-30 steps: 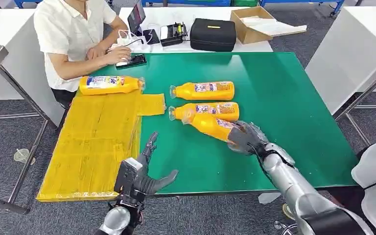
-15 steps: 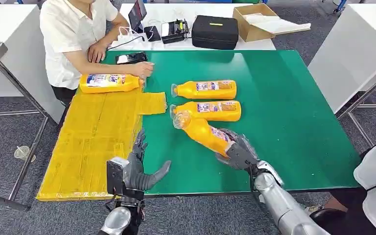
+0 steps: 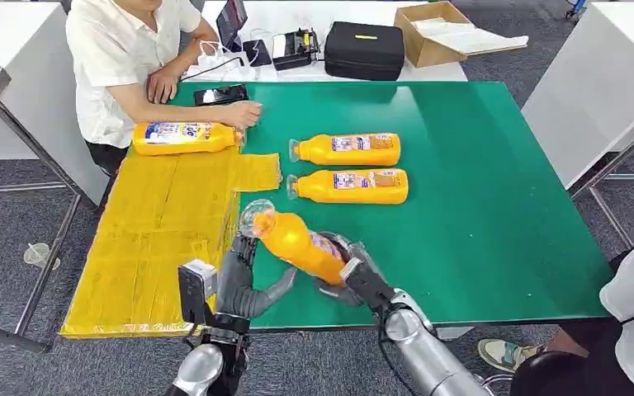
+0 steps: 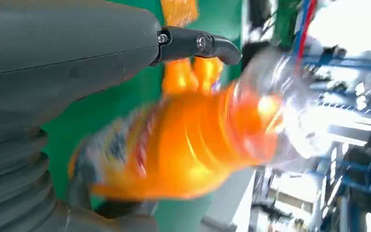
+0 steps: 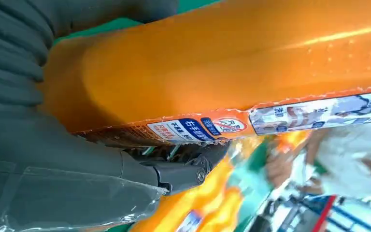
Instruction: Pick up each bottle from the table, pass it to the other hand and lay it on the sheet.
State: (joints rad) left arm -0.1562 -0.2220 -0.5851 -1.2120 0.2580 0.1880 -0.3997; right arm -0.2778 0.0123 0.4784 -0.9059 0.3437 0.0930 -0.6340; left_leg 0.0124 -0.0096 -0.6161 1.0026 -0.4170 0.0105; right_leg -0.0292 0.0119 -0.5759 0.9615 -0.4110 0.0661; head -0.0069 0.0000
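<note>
Right hand [image 3: 348, 274]: fingers clamped on base of orange bottle [image 3: 295, 241], raised above near edge of green table [image 3: 495, 206], clear neck tilted toward yellow sheet [image 3: 157, 231]. Left hand [image 3: 243, 285]: fingers apart, empty, just beside bottle. Two bottles [image 3: 347, 149] [image 3: 351, 186] lying on table; another [image 3: 183, 137] lying at sheet's far end.

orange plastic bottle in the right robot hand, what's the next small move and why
Probably close the left robot hand around the orange plastic bottle: the right robot hand grips its base, its clear neck tilts over the left one's spread fingers, and the yellow sheet lies on that side.
</note>
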